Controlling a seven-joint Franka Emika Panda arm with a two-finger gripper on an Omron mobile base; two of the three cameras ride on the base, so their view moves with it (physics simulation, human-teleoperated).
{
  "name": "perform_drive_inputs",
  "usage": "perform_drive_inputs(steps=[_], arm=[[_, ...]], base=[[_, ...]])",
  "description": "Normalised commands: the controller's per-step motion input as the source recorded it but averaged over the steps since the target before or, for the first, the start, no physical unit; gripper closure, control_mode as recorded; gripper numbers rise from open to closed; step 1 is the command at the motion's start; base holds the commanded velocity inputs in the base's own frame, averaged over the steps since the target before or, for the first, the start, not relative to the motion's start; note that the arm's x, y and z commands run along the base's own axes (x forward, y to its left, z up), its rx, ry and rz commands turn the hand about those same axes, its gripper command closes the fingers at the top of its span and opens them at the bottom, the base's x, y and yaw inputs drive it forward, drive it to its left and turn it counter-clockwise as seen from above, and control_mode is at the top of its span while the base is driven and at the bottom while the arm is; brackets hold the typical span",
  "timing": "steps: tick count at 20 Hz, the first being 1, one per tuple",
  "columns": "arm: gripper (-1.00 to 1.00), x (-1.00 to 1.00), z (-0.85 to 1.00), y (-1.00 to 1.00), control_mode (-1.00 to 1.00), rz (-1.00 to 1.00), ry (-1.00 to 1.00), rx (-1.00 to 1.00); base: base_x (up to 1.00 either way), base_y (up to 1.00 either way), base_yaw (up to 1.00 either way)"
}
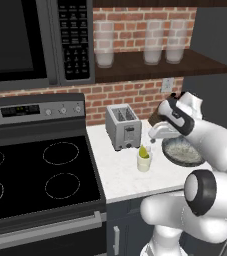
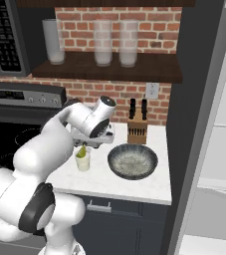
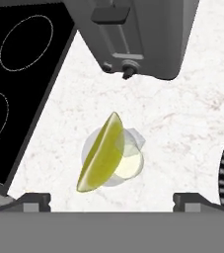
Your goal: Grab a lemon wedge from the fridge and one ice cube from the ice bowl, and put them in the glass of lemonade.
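In the left base view, the glass of lemonade point(image 1: 144, 161) stands on the white counter point(image 1: 120, 175), in front of the toaster point(image 1: 121, 127) and a little to its right. The lemon wedge point(image 1: 143, 151) pokes up out of the glass. The ice bowl point(image 1: 183, 151) sits right of the glass, partly behind the arm.

From the right base view, the gripper point(image 2: 88, 144) hangs directly above the glass point(image 2: 83, 160), with the bowl point(image 2: 133, 161) just beside the glass (the knife block point(image 2: 137, 129) stands behind the bowl).

Through the hand view, the fingertips point(image 3: 33, 201) stand wide apart, holding nothing. The wedge point(image 3: 101, 153) leans in the glass point(image 3: 114, 159) below, free of them; the toaster point(image 3: 133, 34) lies beyond the glass.
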Motion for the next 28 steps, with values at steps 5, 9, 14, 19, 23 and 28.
perform_drive_inputs(steps=[5, 9, 14, 19, 23, 28], arm=[[-1.00, -0.02, 0.31, -0.05, -1.00, 0.00, -0.08, 0.12], [-1.00, 0.10, 0.32, 0.00, -1.00, -0.04, -0.07, 0.08], [-1.00, 0.20, 0.23, 0.00, -1.00, -0.10, -0.01, 0.04], [-1.00, 0.03, 0.03, 0.00, -1.00, -0.23, 0.00, 0.02], [-1.00, -0.06, 0.00, -0.02, -1.00, -0.26, 0.00, 0.06], [-1.00, -0.24, 0.00, -0.03, -1.00, -0.24, -0.10, 0.08]], base=[[0.00, 0.00, 0.00], [0.00, 0.00, 0.00], [0.00, 0.00, 0.00], [0.00, 0.00, 0.00], [0.00, 0.00, 0.00], [0.00, 0.00, 0.00]])
